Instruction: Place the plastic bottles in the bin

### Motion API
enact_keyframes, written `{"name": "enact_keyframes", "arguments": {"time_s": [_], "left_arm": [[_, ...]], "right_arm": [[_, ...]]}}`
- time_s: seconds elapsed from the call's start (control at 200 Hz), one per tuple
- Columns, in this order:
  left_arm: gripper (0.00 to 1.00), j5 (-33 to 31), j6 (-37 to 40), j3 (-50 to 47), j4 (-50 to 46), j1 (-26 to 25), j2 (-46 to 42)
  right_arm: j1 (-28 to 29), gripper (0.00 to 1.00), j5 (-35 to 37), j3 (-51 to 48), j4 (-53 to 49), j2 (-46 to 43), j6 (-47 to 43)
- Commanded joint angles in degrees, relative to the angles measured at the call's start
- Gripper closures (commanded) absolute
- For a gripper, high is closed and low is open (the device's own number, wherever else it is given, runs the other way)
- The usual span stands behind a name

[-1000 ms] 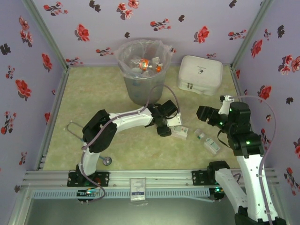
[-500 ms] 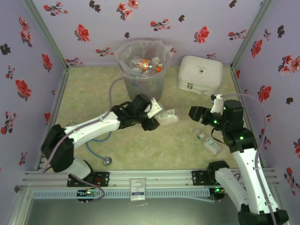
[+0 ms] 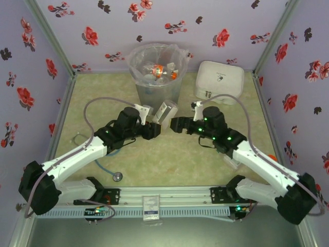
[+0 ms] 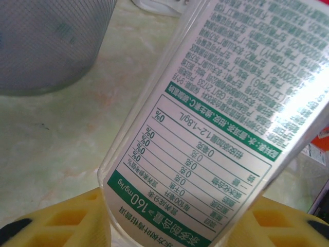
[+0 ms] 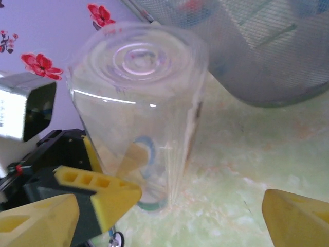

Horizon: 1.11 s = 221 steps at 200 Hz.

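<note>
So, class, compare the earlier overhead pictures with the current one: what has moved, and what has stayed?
The left end effector, shut on a bottle, lifted it off the table and carried it left and back towards the bin. The right end effector, open, swung left to just beside that bottle. The bin, white case and stethoscope stayed put.

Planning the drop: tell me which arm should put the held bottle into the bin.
Right. The left gripper is shut on the bottle, which sits close beside the bin. The right gripper is open and grips nothing, so it must first take the bottle over.
</note>
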Motion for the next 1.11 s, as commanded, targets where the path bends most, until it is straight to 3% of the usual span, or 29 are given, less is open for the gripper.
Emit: {"name": "enact_keyframes", "arguments": {"time_s": [0.0, 0.195, 0.515, 0.625, 0.69, 0.77, 0.85, 0.97, 1.1], "left_arm": [[0.59, -2.5, -0.2, 1.2, -0.5, -1.3, -0.2], [0.58, -5.5, 4.4, 2.7, -2.3, -5.6, -0.2], [0.58, -7.5, 6.7, 2.8, -2.5, -6.2, -0.5], [0.56, -8.1, 7.3, 2.5, -1.7, -6.2, -0.7], [0.48, -9.0, 7.7, 2.4, -1.6, -6.2, -0.8], [0.24, -10.4, 7.9, 2.1, -2.0, -6.2, -1.6], [0.10, -11.6, 8.0, 1.5, -3.8, -6.2, -3.5], [0.03, -14.0, 7.7, -0.6, -5.6, -4.9, -7.4], [0.03, -14.6, 4.8, -3.2, -5.7, -1.3, -11.4]], "right_arm": [[2.2, 0.02, 3.9, 3.5, 9.7, 3.1, 1.4], [2.5, 0.06, 7.8, 6.8, 8.2, 7.0, 0.7], [2.6, 0.57, 8.4, 7.1, 5.6, 7.8, 1.7], [2.5, 0.61, 9.1, 8.2, 4.4, 7.6, 0.9], [2.6, 0.61, 9.7, 9.6, 2.7, 7.2, -0.7], [2.5, 0.61, 11.8, 12.9, -1.6, 5.4, -4.5], [2.3, 0.63, 15.3, 18.6, -8.4, 2.9, -10.5], [1.7, 0.68, 21.4, 28.4, -16.4, 0.6, -20.5], [0.2, 0.72, 25.2, 36.9, -16.6, 1.4, -28.3]]}}
